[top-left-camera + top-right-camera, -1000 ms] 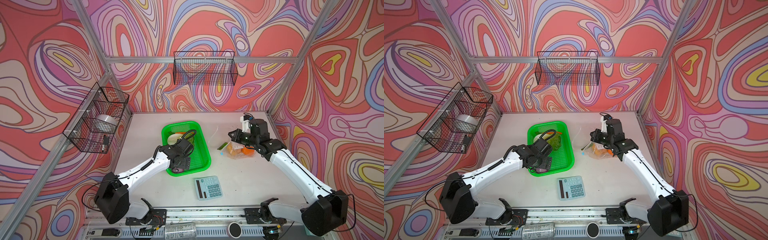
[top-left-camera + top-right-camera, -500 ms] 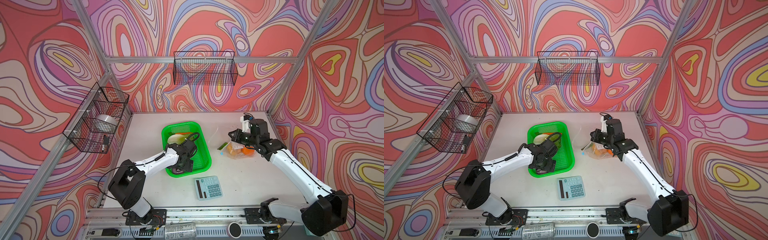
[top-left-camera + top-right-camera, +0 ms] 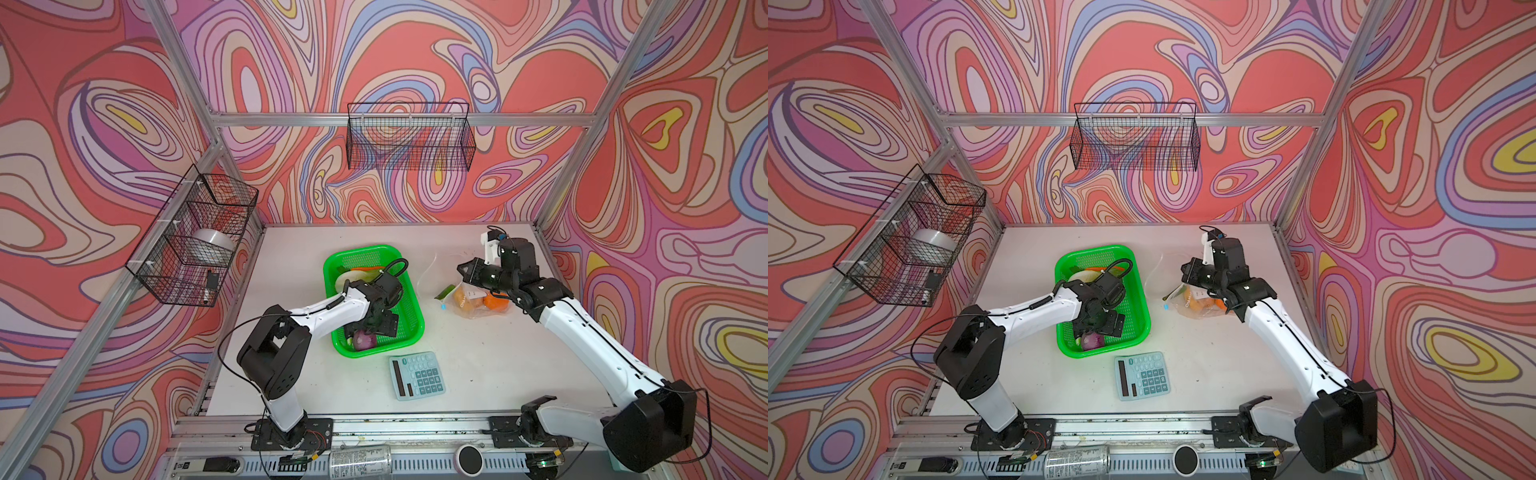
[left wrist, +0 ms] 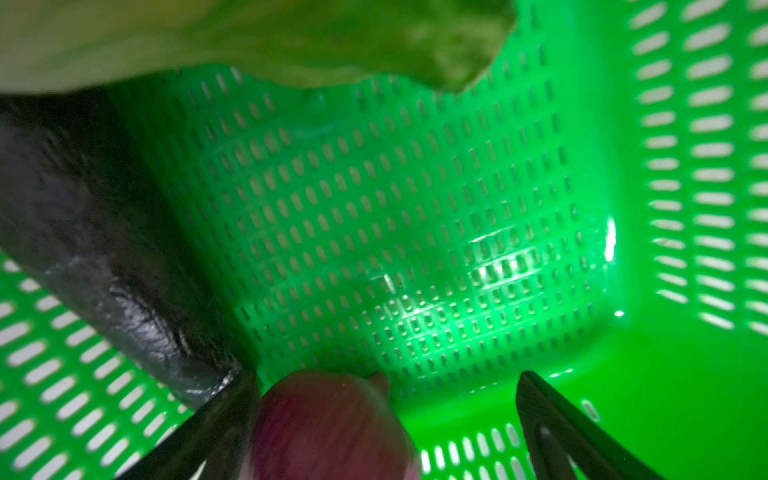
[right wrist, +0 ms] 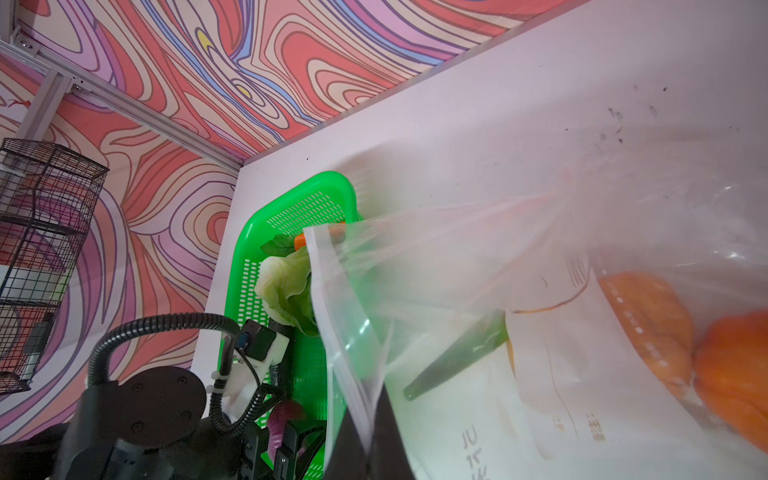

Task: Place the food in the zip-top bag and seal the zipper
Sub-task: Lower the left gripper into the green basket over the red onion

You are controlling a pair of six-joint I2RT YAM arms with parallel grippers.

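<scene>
A calculator (image 3: pixel 417 375) lies nearest on the white surface (image 3: pixel 498 365) and has no part in the job. Just beyond it stands the green basket (image 3: pixel 419 328), with the purple onion (image 3: pixel 365 342) at its near end.

The left hand (image 4: pixel 386 419) is lowered into the basket with its fingers spread fully apart. In the wrist view the onion sits between them, closer to one finger, and nothing is gripped. The left arm is folded and its wrist bends steeply down.

I judge the onion to be light, hard, smooth and round, so it may roll or slip. The fingers should close across its widest part. The dark eggplant (image 4: pixel 104 249) lies just beside one finger and could be caught by mistake. At the far end of the basket are the cabbage (image 3: pixel 345 279) and the carrot (image 3: pixel 365 269).

To the right of the basket, a little farther, the zip-top bag (image 3: pixel 478 309) rests on the surface. An orange pumpkin (image 3: pixel 496 302) and some other pieces are already inside. The right hand (image 3: pixel 464 269) is closed on the upper edge of the bag and holds it raised, so the mouth faces the basket.

The film looks thin, soft and slippery, so I think the stiffer zipper strip, where the light-blue slider (image 3: pixel 443 308) hangs, is the better place to hold. The right arm reaches forward, with its wrist turned toward the basket.
</scene>
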